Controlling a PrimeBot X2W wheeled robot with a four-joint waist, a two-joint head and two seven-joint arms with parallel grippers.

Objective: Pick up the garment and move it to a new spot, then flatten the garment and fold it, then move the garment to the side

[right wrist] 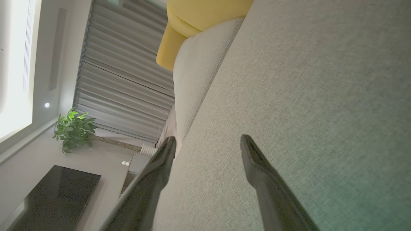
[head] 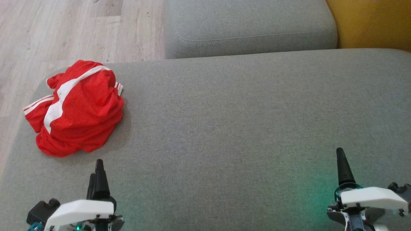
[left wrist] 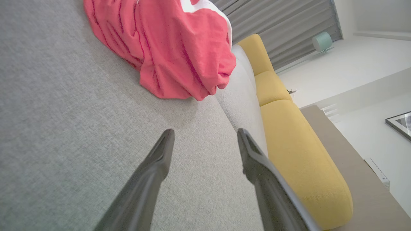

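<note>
A broad grey sofa seat point(head: 240, 128) spreads out before the robot, with a grey cushion point(head: 250, 29) behind it, a yellow section point(head: 369, 22) at the far right and pale wood floor point(head: 64, 32) off to the far left. The garment point(head: 80, 112), red with white stripes, lies in a crumpled heap at the seat's far-left corner, its striped hem reaching the left edge of the seat.

The left end effector point(left wrist: 205, 131) hangs low over the seat, near the heap's closest edge but not touching it. Its two fingers stand wide apart with nothing between them. The right end effector point(right wrist: 208, 141) is well apart from the garment, over bare fabric at the right, equally wide open and empty.

By the look of it the first step, picking the garment up, is not yet begun. The next move probably belongs to the left arm. It needs to reach forward and slightly left into the heap, sink its fingers around a thick fold rather than a single loose layer, and close firmly. The bundle can then be carried toward the open middle of the seat, where both arms can reach it for flattening.
</note>
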